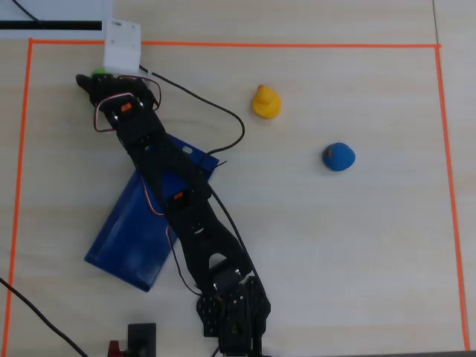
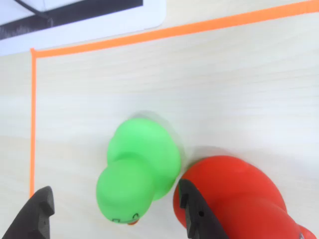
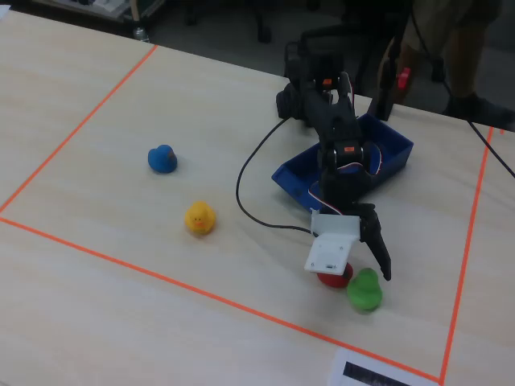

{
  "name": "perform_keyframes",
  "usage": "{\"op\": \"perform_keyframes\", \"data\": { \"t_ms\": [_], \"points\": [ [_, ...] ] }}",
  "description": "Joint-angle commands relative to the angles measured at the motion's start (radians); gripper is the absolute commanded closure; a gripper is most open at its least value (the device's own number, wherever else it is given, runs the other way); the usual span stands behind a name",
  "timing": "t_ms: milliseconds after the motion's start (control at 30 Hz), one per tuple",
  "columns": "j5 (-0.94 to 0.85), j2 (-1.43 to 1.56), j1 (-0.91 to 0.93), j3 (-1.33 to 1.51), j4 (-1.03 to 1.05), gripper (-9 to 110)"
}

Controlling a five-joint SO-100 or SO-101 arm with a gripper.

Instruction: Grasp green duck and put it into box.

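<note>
Just pale wood table (image 1: 357, 245), orange-taped.

A pale wood-grain table (image 3: 96, 121) fills most of every view, with orange tape (image 1: 238, 44) marking a large rectangle near its edges. In the fixed view, the top of the frame shows a dark floor beyond the table, with chair legs (image 3: 261, 20) at upper centre. Lighting is even and bright, casting soft shadows.
</note>
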Motion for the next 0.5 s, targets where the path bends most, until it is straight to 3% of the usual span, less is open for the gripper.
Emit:
{"op": "perform_keyframes", "data": {
  "t_ms": [0, 267, 367, 400, 467],
  "points": [
    [0.005, 0.003, -0.005, -0.063, -0.029, 71],
    [0.023, -0.008, -0.021, -0.071, -0.029, 73],
    [0.023, -0.011, -0.025, -0.067, -0.029, 87],
    [0.026, -0.012, -0.025, -0.064, -0.029, 98],
    [0.029, -0.015, -0.028, -0.058, -0.028, 102]
  ]
}}
